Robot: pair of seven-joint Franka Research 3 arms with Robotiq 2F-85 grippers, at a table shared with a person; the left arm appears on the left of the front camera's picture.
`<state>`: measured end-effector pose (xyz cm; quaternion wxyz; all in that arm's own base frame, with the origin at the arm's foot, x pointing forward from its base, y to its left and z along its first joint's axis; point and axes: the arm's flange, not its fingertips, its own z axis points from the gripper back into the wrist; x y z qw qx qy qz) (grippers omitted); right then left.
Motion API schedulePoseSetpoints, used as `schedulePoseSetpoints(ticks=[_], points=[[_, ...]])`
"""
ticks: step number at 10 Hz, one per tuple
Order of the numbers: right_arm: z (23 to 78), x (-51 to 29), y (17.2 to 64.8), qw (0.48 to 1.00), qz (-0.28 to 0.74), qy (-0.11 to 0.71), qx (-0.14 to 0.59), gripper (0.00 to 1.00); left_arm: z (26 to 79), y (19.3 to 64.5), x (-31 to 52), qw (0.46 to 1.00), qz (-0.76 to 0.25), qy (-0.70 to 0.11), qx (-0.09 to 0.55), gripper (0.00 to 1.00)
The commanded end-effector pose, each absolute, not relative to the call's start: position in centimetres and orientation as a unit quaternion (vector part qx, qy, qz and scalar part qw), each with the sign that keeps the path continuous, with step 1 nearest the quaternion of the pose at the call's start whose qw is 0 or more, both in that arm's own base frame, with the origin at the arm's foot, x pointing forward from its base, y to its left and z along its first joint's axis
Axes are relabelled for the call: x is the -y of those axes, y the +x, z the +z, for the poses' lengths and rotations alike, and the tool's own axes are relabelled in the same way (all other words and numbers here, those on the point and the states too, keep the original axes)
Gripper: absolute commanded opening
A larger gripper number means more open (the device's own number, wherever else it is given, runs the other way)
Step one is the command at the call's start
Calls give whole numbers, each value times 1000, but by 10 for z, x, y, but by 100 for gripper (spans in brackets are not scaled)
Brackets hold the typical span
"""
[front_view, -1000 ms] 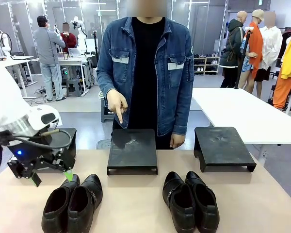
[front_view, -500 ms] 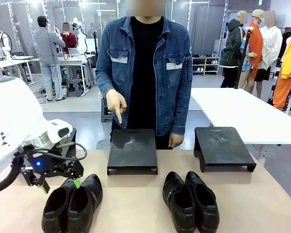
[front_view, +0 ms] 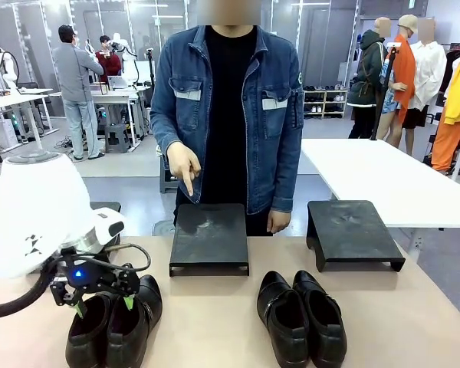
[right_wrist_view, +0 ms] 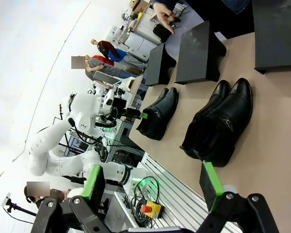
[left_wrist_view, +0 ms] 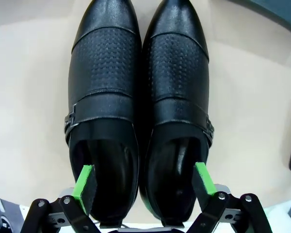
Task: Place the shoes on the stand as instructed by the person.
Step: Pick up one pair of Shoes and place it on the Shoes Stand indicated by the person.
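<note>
Two pairs of glossy black shoes stand near the table's front edge. The left pair point(front_view: 115, 326) has buckled straps point(left_wrist_view: 136, 99); the right pair point(front_view: 303, 318) stands apart from it. My left gripper point(front_view: 103, 305) hangs open right over the left pair's heel openings, one green pad point(left_wrist_view: 83, 187) above each shoe and both inner walls between them. The right gripper point(right_wrist_view: 152, 182) is open and holds nothing, well back from the right pair point(right_wrist_view: 218, 124). The person point(front_view: 228, 115) points a finger point(front_view: 190, 184) down at the middle stand point(front_view: 209, 239).
A second black stand point(front_view: 353, 230) sits at the back right. A third stand point(front_view: 107, 208) is partly hidden behind my left arm. A white table point(front_view: 391, 180) stands beyond the right side. Bare tabletop lies between the two pairs.
My left arm has swung right and down, from above the left pair's left side to directly over the shoes' openings. The person's pointing hand and the shoes have stayed put.
</note>
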<state>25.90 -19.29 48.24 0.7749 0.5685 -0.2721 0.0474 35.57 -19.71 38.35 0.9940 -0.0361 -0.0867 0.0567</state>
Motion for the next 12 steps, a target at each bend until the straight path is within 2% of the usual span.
schedulePoseSetpoints(ticks=[1,4,5,6,7,8,11,12], points=[[483,193,259,771,55,569,279,100,354,344,195,992,70,-27,104,100],[483,193,259,771,55,569,279,100,333,338,195,994,67,-17,89,100],[483,193,259,771,55,569,279,100,330,336,196,994,66,-15,91,77],[483,193,259,771,55,569,279,100,327,335,196,994,64,-9,92,40],[483,193,259,771,55,569,279,100,327,333,196,994,65,-6,93,18],[483,193,259,771,55,569,279,100,326,332,194,994,67,-4,90,0],[483,193,259,771,55,569,279,100,325,327,194,994,64,2,91,3],[483,193,259,771,55,569,279,100,327,326,194,994,62,5,93,0]])
